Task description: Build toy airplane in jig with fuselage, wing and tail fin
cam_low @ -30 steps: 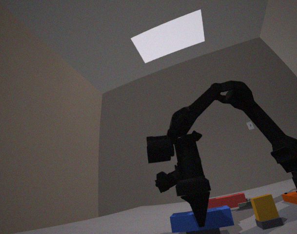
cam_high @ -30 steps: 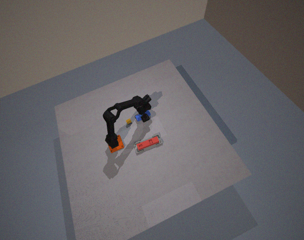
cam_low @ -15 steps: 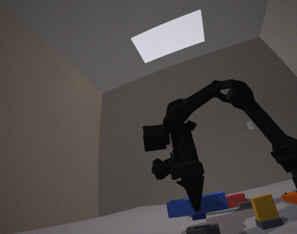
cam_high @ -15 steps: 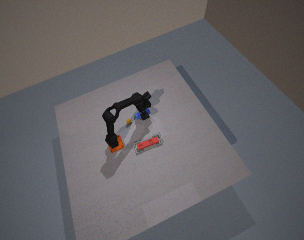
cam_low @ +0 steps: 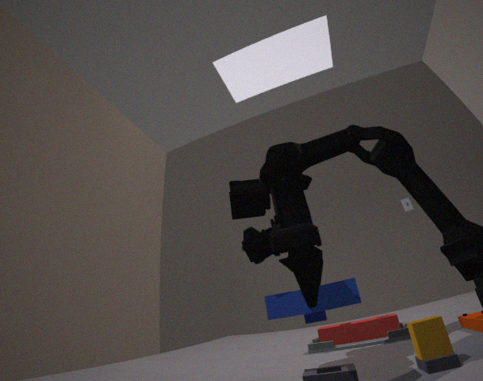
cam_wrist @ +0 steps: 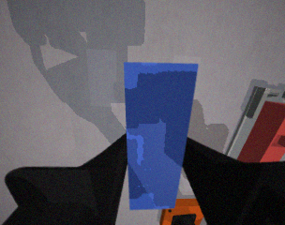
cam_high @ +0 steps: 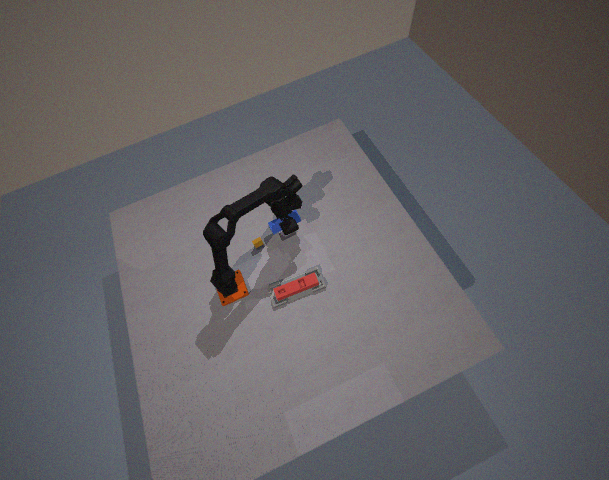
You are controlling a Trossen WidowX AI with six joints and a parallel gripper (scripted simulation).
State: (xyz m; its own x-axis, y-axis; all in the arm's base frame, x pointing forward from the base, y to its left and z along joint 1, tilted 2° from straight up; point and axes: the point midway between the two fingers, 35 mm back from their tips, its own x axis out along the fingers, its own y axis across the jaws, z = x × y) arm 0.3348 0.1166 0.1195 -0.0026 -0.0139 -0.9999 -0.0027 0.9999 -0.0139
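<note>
The gripper (cam_high: 289, 225) (cam_low: 312, 305) (cam_wrist: 157, 138) is shut on the blue wing (cam_high: 275, 227) (cam_low: 282, 306) (cam_wrist: 157, 103), one finger on each long side near its middle. The wing is in the air, with its tab pointing down in the exterior view. The red fuselage (cam_high: 291, 287) (cam_low: 358, 329) (cam_wrist: 264, 127) lies in the pale grey cradle (cam_high: 299, 296) (cam_low: 321, 346) (cam_wrist: 245, 131), its two sockets facing up and empty. The yellow tail fin (cam_high: 257, 242) (cam_low: 430, 338) stands in a dark holder (cam_low: 438, 363).
A dark grey holder (cam_high: 289, 235) (cam_low: 331, 373) stands on the table below the raised wing. The arm's orange base plate (cam_high: 237, 297) (cam_low: 479, 324) (cam_wrist: 182, 204) is to the left of the cradle in the top view. The tail fin is between the base and the wing's holder.
</note>
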